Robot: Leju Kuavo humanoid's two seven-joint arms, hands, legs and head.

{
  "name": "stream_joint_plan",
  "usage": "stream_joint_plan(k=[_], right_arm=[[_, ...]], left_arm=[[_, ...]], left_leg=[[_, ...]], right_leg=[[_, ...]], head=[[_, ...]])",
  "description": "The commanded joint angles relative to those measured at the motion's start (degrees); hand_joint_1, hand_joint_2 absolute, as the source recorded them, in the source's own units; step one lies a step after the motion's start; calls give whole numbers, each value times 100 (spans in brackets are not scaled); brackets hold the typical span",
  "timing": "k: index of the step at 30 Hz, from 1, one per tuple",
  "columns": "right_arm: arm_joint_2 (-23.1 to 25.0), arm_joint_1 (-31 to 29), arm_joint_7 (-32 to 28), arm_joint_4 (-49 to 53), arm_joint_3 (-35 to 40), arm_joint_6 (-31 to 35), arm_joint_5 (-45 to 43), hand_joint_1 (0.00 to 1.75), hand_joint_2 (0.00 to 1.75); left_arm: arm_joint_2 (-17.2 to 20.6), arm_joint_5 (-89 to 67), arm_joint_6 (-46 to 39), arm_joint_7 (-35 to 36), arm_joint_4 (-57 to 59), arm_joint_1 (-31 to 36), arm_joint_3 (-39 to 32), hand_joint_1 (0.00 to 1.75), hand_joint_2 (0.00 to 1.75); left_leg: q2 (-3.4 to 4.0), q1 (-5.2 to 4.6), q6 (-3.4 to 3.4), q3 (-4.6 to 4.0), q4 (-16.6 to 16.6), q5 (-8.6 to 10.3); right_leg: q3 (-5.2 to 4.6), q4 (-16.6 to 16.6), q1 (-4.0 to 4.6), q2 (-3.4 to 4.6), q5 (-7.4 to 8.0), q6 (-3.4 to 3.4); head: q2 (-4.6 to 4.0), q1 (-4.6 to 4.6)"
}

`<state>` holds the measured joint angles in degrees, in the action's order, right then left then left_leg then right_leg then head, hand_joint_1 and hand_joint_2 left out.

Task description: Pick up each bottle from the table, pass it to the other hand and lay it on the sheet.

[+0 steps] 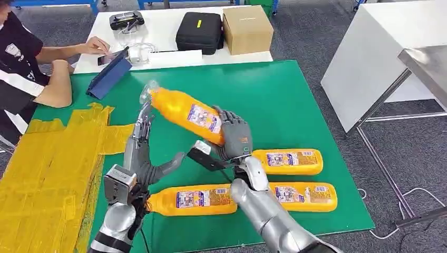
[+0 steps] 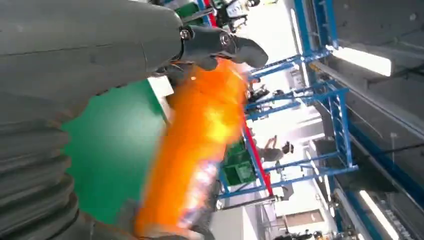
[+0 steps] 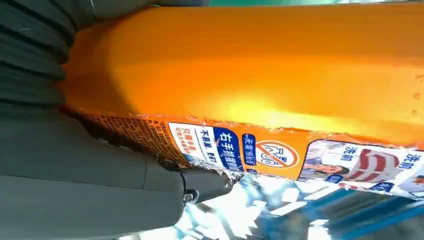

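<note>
Head view: right hand [image 1: 234, 138] clamps the base of a glossy orange plastic bottle [image 1: 184, 112], tilted above the green tabletop [image 1: 295, 100]; left hand [image 1: 143, 139] with fingers apart at its clear neck; three labelled bottles [image 1: 287, 161] lie flat; crinkled yellow sheet [image 1: 47, 168] left.

The raised bottle [image 2: 200, 150] is a motion-blurred orange smear in the left wrist view. The right hand [image 1: 235, 138] hides its base, and at ten o'clock the person [image 1: 18, 68] is cropped.
</note>
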<state>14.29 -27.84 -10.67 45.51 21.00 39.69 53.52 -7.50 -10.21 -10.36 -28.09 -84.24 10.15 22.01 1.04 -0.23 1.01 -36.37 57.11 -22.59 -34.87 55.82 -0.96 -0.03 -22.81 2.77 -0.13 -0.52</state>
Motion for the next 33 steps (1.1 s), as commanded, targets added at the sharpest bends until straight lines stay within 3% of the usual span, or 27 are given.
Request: stream_joint_plan(k=[1, 6, 12, 18, 25, 33], right_arm=[[50, 39, -273, 149, -555, -105, -708, 175, 175], [121, 289, -849, 517, -282, -1451, -2454, 175, 175], [147, 305, -849, 515, -253, -1459, -2453, 175, 175], [80, 361, -832, 602, 294, -1970, -2984, 175, 175], [86, 617, -1246, 762, 1455, -1779, -2393, 175, 175], [11, 667, -1449, 890, 2076, -1090, -1685, 175, 175]], left_arm=[[158, 9, -5, 37, 73, 56, 121, 0, 175], [194, 265, 146, 87, 206, 145, 68, 0, 175], [196, 272, 149, 87, 208, 156, 62, 0, 175], [196, 518, 281, 140, 312, 236, 32, 0, 175], [229, 784, 436, 184, 481, 359, -41, 0, 175], [237, 853, 544, 242, 687, 503, -39, 0, 175]], left_leg=[[-10, 4, -6, 16, 1, -7], [-13, 6, -9, 26, 0, -12], [-10, 7, -9, 29, 3, -14], [-6, 13, -11, 39, 8, -21], [3, 11, -12, 34, 0, -18], [-7, 13, -10, 34, 3, -17]], right_leg=[[18, 0, 3, -5, -7, -9], [28, -1, 6, -8, -14, -12], [29, 1, 7, -5, -15, -12], [40, 2, 12, 1, -17, -17], [31, -3, 10, 8, -14, -15], [34, -1, 12, -2, -16, -16]], head=[[0, 0], [0, 0], [0, 0], [0, 0], [0, 0], [0, 0]])
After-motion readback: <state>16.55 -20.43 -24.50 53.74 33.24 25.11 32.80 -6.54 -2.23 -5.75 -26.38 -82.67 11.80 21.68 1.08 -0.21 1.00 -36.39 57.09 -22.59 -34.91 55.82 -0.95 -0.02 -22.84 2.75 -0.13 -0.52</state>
